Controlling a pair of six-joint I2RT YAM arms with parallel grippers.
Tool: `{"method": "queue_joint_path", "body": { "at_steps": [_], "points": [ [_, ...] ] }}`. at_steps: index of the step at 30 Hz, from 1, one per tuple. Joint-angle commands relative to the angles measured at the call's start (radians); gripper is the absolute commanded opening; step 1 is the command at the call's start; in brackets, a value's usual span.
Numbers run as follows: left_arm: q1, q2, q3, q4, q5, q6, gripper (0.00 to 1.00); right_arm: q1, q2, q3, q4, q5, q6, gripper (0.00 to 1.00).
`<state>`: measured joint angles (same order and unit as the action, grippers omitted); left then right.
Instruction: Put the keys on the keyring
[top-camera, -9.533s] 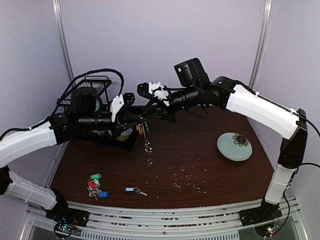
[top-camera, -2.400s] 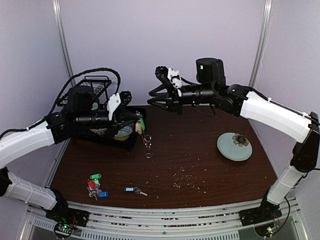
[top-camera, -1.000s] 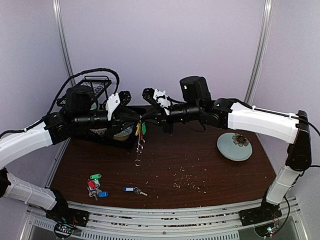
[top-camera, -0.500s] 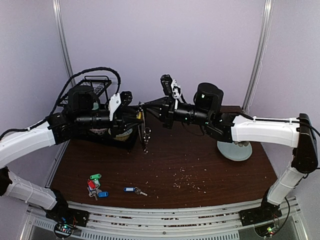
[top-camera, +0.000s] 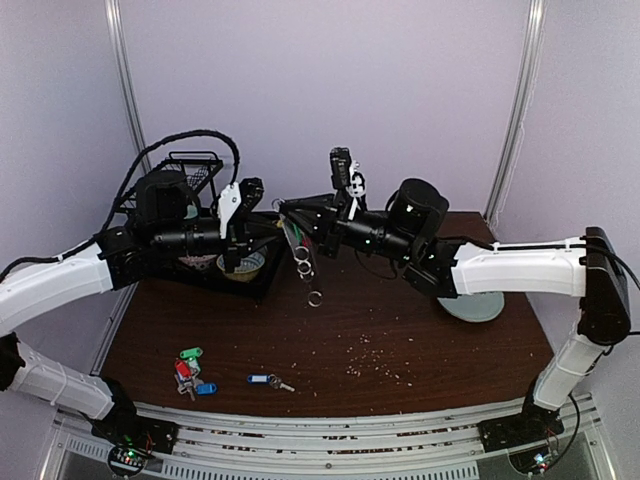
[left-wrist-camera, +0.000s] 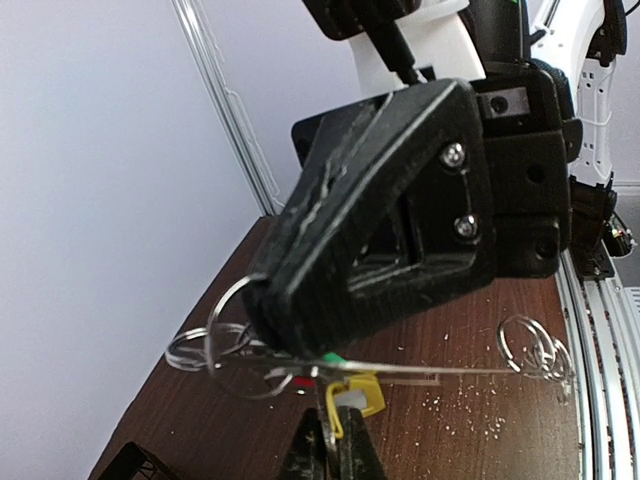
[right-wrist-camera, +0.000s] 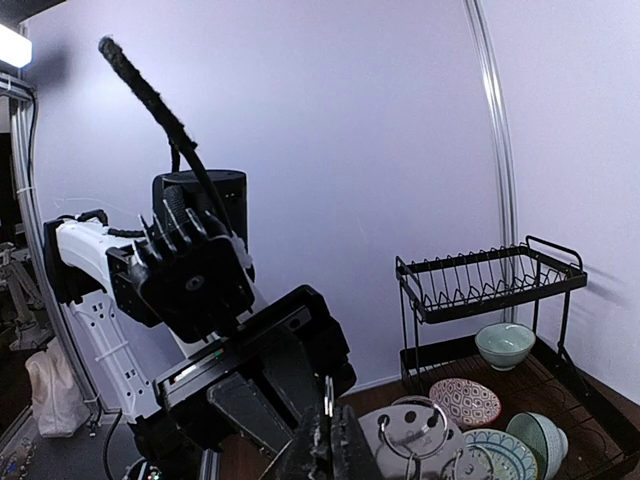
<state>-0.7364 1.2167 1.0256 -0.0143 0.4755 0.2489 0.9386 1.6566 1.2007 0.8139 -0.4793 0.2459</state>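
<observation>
On the dark brown table, well in front of the dish rack and towards the near edge, lie the loose keys. They are small silver blades bunched together with green, red and blue plastic tags. One more key with a blue tag lies just right of the bunch. Pale crumbs are scattered over the wood, right of the keys and forward of the rack.

The keyring, a thin flat band of grey metal, hangs in the air just right of the rack's front corner. Small round wire rings dangle from it. Both arms meet at the keyring. The left claw is pinched fully closed on its edge, right beside a yellow tag. The right claw, blocky and matt black, is also fully closed, with a sliver of the ring's metal standing up between its tips.

The rack is black wire, with a pale green bowl and a patterned bowl in its lower tray. A pale green plate lies well to the right of the rack, partly under the right arm.
</observation>
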Motion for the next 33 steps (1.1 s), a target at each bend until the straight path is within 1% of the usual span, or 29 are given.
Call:
{"method": "queue_joint_path", "body": {
  "at_steps": [1,6,10,16,19,21,23,26,29,33],
  "points": [
    [-0.028,0.03,-0.001,0.018,0.007,-0.004,0.0,0.036,0.034,0.001,0.182,0.123,0.07,0.0],
    [-0.071,0.036,-0.002,-0.004,0.012,0.028,0.0,0.048,0.097,0.008,0.244,0.223,0.115,0.0],
    [-0.083,0.034,-0.002,-0.002,0.036,0.028,0.0,0.047,0.132,0.022,0.263,0.225,0.123,0.0],
    [-0.084,-0.006,-0.019,0.023,0.041,0.019,0.0,0.032,0.107,-0.019,0.282,0.195,0.117,0.0],
    [-0.082,-0.028,-0.018,0.015,0.015,0.029,0.17,0.019,0.084,-0.049,0.313,0.101,0.098,0.0],
    [-0.081,-0.048,-0.023,0.006,-0.022,0.051,0.23,0.009,0.054,-0.072,0.312,0.047,0.068,0.0],
    [-0.081,-0.072,-0.032,0.003,-0.056,0.074,0.3,-0.001,0.021,-0.097,0.284,0.039,0.033,0.0],
    [-0.081,-0.094,-0.04,0.001,-0.085,0.096,0.35,-0.017,-0.033,-0.146,0.254,0.059,0.0,0.0],
    [-0.082,-0.097,-0.04,-0.005,-0.093,0.106,0.42,-0.038,-0.089,-0.191,0.22,0.083,-0.03,0.0],
    [-0.082,-0.098,-0.039,-0.012,-0.096,0.116,0.5,-0.045,-0.178,-0.241,0.071,0.151,-0.116,0.0]
  ]
}}
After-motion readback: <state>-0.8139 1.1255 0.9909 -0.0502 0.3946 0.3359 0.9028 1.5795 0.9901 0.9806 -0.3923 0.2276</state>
